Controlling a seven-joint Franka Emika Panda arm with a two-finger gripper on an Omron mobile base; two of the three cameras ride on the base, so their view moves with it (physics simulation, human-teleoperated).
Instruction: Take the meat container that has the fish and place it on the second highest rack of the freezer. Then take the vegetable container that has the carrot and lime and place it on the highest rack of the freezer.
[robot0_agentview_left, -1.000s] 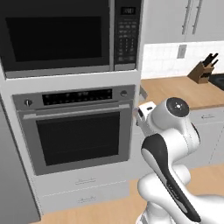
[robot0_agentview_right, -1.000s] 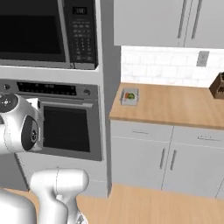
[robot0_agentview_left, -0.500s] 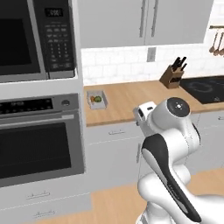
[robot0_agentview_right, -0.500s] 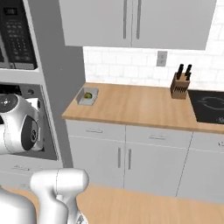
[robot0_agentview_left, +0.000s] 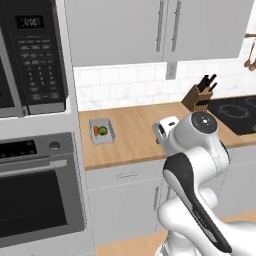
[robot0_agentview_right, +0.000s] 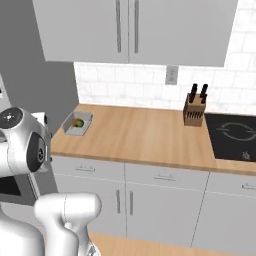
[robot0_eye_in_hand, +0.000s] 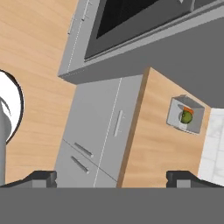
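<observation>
The vegetable container (robot0_agentview_left: 102, 131) sits on the wooden worktop (robot0_agentview_left: 145, 130) at its far left end, close to the tall oven cabinet and just short of the tiled back wall. It is a small, shallow, pale grey tray with low upright walls. Inside lie the carrot (robot0_agentview_left: 96, 131) and the lime (robot0_agentview_left: 103, 131), side by side and apparently touching, the carrot on the left.

The tray looks rigid and light, and its smooth walls are likely a little slippery. The load is loose: the round lime can roll and the carrot can slide if the tray tips. So the sensible hold is on one wall, fingers straddling the rim, one inside and one outside, with the tray kept level throughout. The near wall, facing the worktop edge, looks easiest to reach, and the lime leaves some bare floor on that side.

The gripper (robot0_eye_in_hand: 112, 177) is well apart from the tray, up in the air above the cabinet fronts. Its two dark fingers (robot0_eye_in_hand: 40, 177) stand wide apart with nothing between them.

A knife block (robot0_agentview_right: 194, 109) stands farther right, near the black cooktop (robot0_agentview_right: 234, 136), well clear of the tray.
</observation>
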